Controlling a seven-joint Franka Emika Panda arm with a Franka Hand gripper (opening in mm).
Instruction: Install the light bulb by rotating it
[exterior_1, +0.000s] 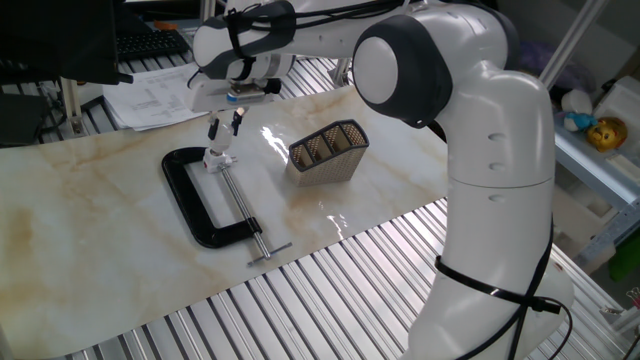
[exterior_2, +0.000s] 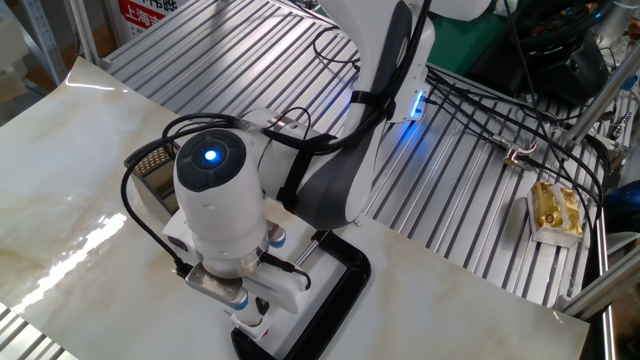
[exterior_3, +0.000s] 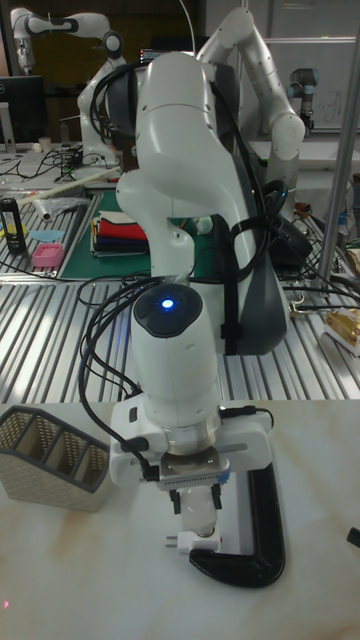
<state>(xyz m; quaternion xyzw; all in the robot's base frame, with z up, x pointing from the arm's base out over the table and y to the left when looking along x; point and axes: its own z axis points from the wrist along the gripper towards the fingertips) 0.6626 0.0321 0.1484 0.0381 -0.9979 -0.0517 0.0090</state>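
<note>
Small white frosted globe bulb: mostly visible between pincer fingers; contact too small to judge in one fixed view.

Black C-shaped clamp: far end cut by bottom edge at 6 o'clock in other fixed view, arm covering part.

Grey mesh basket: cropped at 9 o'clock edge in tall view.

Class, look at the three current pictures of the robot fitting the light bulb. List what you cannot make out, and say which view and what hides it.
- The light bulb: tiny in one fixed view; hidden by the arm in the other fixed view.
- Whether the gripper touches the bulb: too small to tell.
- The black clamp: cut off by the bottom edge and the arm in the other fixed view.
- The mesh basket: cut by the left edge.
</note>
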